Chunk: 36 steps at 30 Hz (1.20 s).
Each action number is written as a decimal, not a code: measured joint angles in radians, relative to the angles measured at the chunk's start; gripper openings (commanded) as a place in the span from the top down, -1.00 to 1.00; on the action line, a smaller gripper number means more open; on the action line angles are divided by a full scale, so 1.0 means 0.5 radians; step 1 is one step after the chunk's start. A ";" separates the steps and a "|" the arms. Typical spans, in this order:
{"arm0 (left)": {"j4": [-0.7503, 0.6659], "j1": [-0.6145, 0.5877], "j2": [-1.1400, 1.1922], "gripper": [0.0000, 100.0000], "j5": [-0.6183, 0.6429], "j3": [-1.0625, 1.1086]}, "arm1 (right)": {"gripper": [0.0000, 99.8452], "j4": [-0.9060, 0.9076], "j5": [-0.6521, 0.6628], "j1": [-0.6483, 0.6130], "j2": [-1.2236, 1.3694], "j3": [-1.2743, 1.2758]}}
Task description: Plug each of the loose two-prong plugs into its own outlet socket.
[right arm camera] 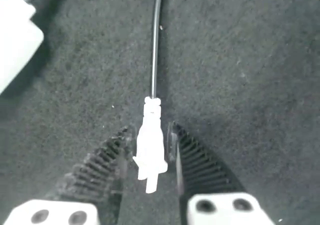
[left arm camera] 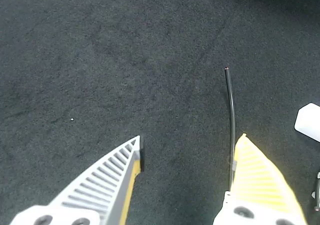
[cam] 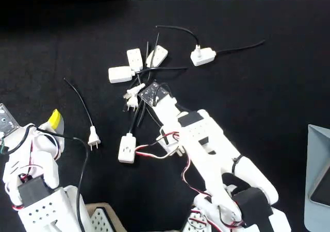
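Currently: right hand (right arm camera: 149, 130), seemingly gripping white plug (right arm camera: 150, 152), centre of desk (cam: 258, 87) near sockets (cam: 135, 59); left hand (left arm camera: 190, 139), fingers apart, near left, beside black cord (left arm camera: 231, 110).

Found centre crowded: sockets (cam: 135, 59), plugs (cam: 133, 97) and crossed cables (cam: 154, 69) packed close, no clean lane in. My right gripper (right arm camera: 149, 129) sat just outside that tangle; lone socket (cam: 127, 148) lay beside its arm. Left gripper (left arm camera: 190, 136), spread wide, faced bare mat (left arm camera: 100, 60); thin cable (left arm camera: 231, 100) ran along yellow finger (left arm camera: 257, 180). Wide free mat right of cluster; grey bin (cam: 317, 175) closed far right edge.
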 measured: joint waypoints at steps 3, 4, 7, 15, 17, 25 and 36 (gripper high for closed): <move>0.000 0.000 0.000 0.41 0.000 0.000 | 0.80 0.003 0.000 0.000 0.000 0.000; 0.000 0.000 0.000 0.41 0.000 0.000 | 0.80 0.012 0.000 0.000 0.000 0.000; 0.000 0.000 0.000 0.41 0.000 0.000 | 0.80 0.018 0.000 0.000 0.000 0.000; 0.000 0.000 0.000 0.41 0.000 0.000 | 0.86 0.018 0.000 0.006 0.000 0.040; 0.000 0.000 0.000 0.41 0.000 0.000 | 0.94 0.018 0.000 0.018 0.000 0.061; 0.000 0.000 0.000 0.41 0.000 0.000 | 0.98 0.018 -0.006 0.025 0.000 0.061; 0.000 0.101 0.000 0.41 0.000 0.000 | 0.98 0.537 -0.003 0.025 -0.310 -0.245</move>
